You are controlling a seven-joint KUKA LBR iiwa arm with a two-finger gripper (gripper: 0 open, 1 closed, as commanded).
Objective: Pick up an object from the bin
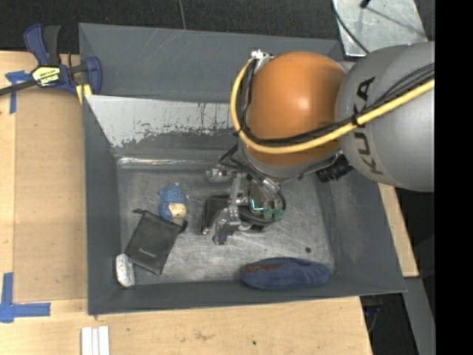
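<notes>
My gripper is low over the bin floor near the middle, under the arm's orange cover. Just to its left lies a small blue rounded thing with a cream patch, a short gap away. A flat black pouch lies tilted at the front left, below the blue thing. Nothing shows in the gripper.
A long dark blue cloth-like thing lies along the bin's front wall, right of centre. A small whitish-grey lump sits in the front left corner. The arm and its cover hang over the back right of the bin.
</notes>
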